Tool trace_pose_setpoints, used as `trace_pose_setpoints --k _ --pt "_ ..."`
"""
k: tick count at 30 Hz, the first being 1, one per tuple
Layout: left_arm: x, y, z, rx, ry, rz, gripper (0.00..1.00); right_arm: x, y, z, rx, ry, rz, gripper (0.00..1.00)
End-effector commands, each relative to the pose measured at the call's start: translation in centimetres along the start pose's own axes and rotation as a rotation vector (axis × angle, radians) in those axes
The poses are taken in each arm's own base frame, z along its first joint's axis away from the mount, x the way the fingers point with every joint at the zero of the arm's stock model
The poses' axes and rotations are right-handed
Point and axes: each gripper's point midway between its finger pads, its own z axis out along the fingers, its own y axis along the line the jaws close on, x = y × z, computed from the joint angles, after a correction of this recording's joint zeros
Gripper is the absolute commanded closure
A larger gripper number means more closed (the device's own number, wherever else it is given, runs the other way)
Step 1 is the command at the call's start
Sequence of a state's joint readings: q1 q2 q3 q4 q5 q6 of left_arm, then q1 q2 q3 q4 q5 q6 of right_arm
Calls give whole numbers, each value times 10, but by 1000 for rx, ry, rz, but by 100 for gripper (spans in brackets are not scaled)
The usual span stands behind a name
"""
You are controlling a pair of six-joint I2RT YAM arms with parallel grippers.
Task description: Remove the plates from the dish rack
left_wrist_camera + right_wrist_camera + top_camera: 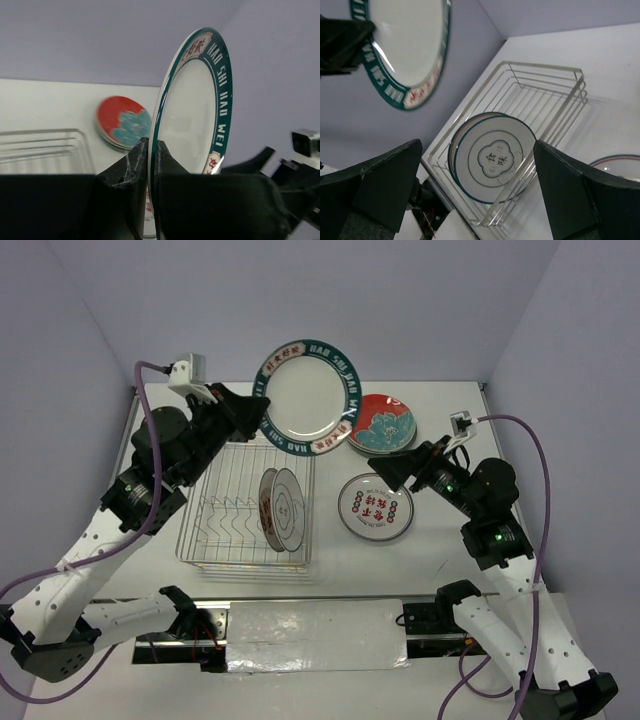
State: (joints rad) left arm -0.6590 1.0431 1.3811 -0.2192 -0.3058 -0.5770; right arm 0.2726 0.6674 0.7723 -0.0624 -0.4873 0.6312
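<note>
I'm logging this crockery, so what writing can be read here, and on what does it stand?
"HAO SHI HAO WEI": teal rim of the large white plate gripped by the left tool.
"食味", as far as I can tell: centre of the front plate standing in the dish rack.
Red characters on the small white plate lying flat: too small to read.
Red panels on the held plate's rim: blurred.
</note>
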Motion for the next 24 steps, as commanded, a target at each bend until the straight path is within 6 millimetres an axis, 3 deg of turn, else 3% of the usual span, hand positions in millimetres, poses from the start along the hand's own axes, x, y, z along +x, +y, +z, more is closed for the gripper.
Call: trace_pose_setpoints --k 1,7,9,10,12,15,16,18,19,20,21,22,23,24 --pt "-16 -65 -4 343 -44 -212 100 -40 34 -1 -91 -112 -57 0" --pt "20 -71 0 407 76 -278 100 -48 39 -3 -107 -158 -71 1" --pt "24 -74 -2 432 90 -296 100 -46 23 0 -30 -154 -35 4" --pt "25 -76 -4 450 95 -300 100 -54 9 0 51 -201 -16 5" --pt "34 -82 -8 498 129 -314 100 -57 0 4 82 -226 16 10" --pt "47 -84 -8 524 174 -319 100 -54 12 13 -9 -194 3 42" --pt "50 -83 -8 523 182 -317 100 -48 18 15 -51 -160 10 66" --pt "61 -75 -4 489 207 -289 83 -51 25 14 -89 -178 2 98" --pt "62 -73 -4 476 212 -275 67 -52 23 10 -74 -204 3 100" --pt "64 -70 -2 453 219 -260 31 -56 18 7 -44 -226 -1 100" --pt "81 -54 -2 370 283 -215 18 -48 2 5 39 -203 19 100" --pt "70 -44 1 285 259 -191 7 -53 -5 0 104 -213 15 100" --pt "73 -33 1 218 279 -162 0 -58 -31 -6 247 -242 33 100" --pt "89 -13 -10 122 359 -107 0 -38 -57 -13 374 -160 73 100"
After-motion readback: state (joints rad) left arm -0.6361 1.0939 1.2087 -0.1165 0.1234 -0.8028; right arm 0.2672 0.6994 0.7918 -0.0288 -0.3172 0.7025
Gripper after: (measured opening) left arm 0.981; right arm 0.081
